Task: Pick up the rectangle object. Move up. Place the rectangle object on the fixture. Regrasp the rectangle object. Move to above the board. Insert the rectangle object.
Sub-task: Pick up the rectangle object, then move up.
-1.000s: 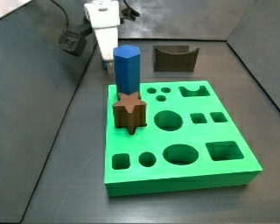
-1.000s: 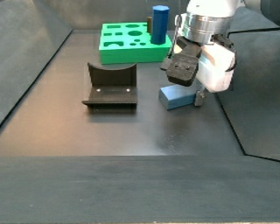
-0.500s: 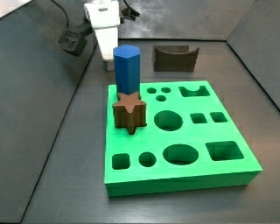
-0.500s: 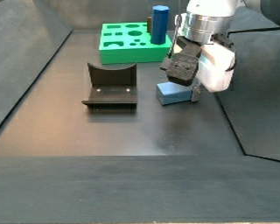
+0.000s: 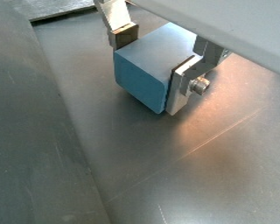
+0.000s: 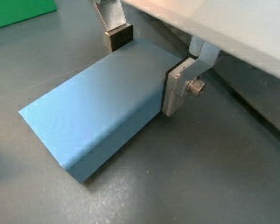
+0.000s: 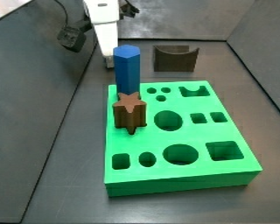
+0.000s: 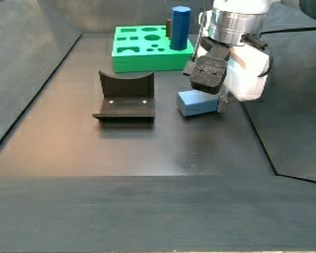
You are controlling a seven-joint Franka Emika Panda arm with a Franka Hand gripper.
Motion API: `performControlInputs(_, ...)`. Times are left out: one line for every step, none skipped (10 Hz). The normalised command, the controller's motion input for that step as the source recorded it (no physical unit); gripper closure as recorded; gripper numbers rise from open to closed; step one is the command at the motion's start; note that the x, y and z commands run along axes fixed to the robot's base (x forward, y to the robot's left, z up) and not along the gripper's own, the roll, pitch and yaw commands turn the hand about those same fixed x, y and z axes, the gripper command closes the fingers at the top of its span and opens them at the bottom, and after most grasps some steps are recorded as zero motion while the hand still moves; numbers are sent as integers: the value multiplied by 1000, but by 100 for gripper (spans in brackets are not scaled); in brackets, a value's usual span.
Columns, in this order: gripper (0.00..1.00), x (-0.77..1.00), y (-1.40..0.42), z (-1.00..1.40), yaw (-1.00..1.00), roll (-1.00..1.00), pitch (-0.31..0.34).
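Observation:
The rectangle object, a pale blue-grey block, sits between the fingers of my gripper and hangs tilted just above the floor, right of the fixture. In both wrist views the two silver fingers press its sides, so my gripper is shut on the rectangle object. It also shows long and slanted under the gripper. The green board lies behind. In a side view the gripper's white hand is behind the board, left of the fixture; the block is hidden there.
A tall bright blue hexagonal prism and a brown star peg stand in the board's left side. The prism also shows in a side view. Dark sloping walls close in the floor on both sides. A black cable hangs near the arm.
The gripper has risen a little and the block has come up with it. Nothing else has moved.

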Motion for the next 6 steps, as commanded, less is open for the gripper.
performControlInputs(100,0,0,0,0,0,0)
performControlInputs(100,0,0,0,0,0,0)
performControlInputs(100,0,0,833,0,0,0)
performControlInputs(100,-13,-2,836,-2,-1,2)
performControlInputs(100,-41,1,765,-5,3,21)
performControlInputs(100,-31,10,632,-13,16,34)
